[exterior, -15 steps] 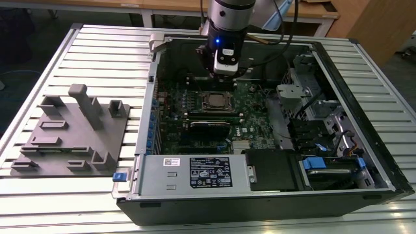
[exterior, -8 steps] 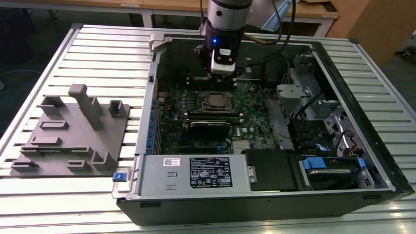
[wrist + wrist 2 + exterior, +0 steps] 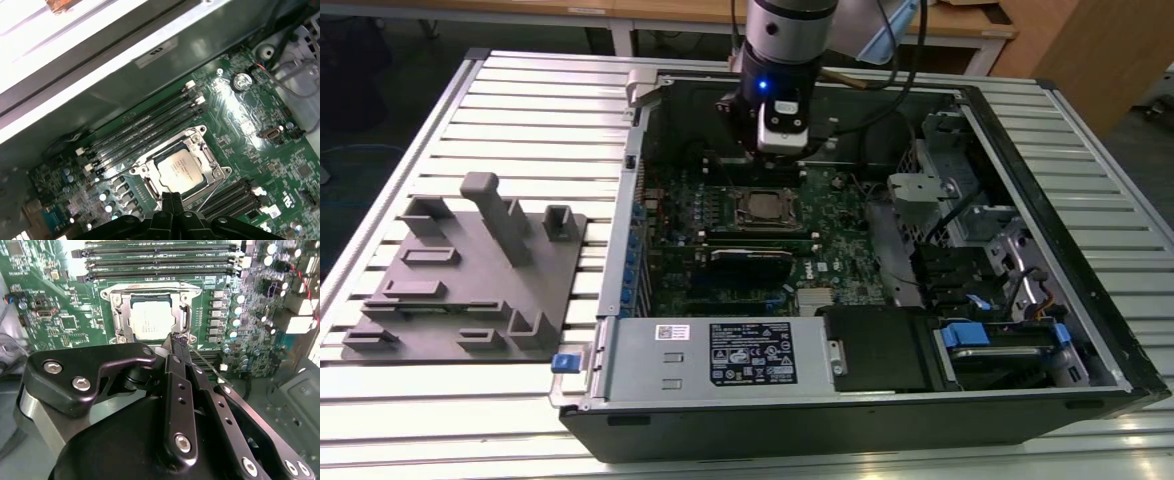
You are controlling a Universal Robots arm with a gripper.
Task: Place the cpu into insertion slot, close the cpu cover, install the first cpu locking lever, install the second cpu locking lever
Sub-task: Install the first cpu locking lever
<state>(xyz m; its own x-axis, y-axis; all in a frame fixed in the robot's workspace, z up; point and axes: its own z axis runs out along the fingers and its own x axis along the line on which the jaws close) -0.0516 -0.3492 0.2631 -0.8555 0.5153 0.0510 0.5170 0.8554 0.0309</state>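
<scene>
The cpu [image 3: 150, 320] lies flat in its socket on the green motherboard, its silver top showing through the window of the cpu cover [image 3: 116, 315], which lies down around it. In the first wrist view the cpu [image 3: 177, 170] and the cover frame [image 3: 200, 147] sit just beyond the fingertips. My gripper [image 3: 177, 340] is shut, its tips hovering at the socket's edge. A thin wire locking lever [image 3: 205, 361] stands up at a slant beside the tips, and I cannot tell if they touch. In the exterior view the gripper [image 3: 781, 150] hangs above the socket [image 3: 761, 208].
Memory slots [image 3: 160, 262] run along one side of the socket, with capacitors [image 3: 235, 315] on another. The case walls [image 3: 638, 180] enclose the board. A labelled power supply box [image 3: 747, 352] and drive cage [image 3: 961, 220] sit inside. A grey fixture [image 3: 467, 270] lies at the exterior view's left.
</scene>
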